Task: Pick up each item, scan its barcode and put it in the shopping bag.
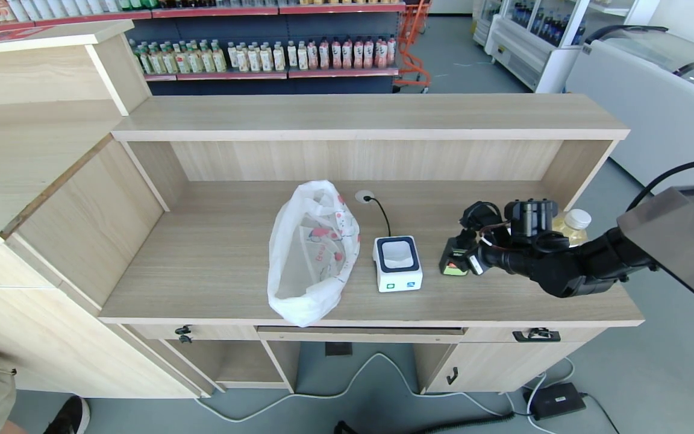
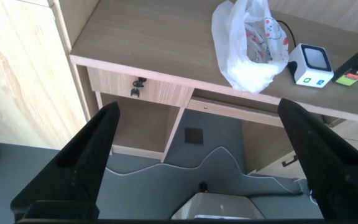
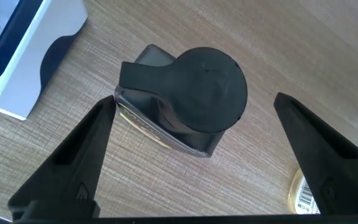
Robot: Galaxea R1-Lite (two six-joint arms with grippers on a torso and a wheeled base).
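A small black container (image 1: 453, 260) with a round black cap and a green and red label stands on the counter, right of the white barcode scanner (image 1: 397, 263). My right gripper (image 1: 466, 240) hovers just over it, open; in the right wrist view its fingers (image 3: 79, 163) flank the black container (image 3: 188, 99) without touching. The white plastic shopping bag (image 1: 314, 253) lies open-mouthed left of the scanner. My left gripper (image 2: 199, 109) is open and empty, held well above counter height, out in front of the counter, far from the bag (image 2: 248, 43).
A clear bottle (image 1: 572, 225) of yellowish liquid with a white cap stands behind my right arm near the counter's right wall. The scanner's cable (image 1: 381, 214) runs to a hole at the back. A raised shelf borders the counter's back and sides.
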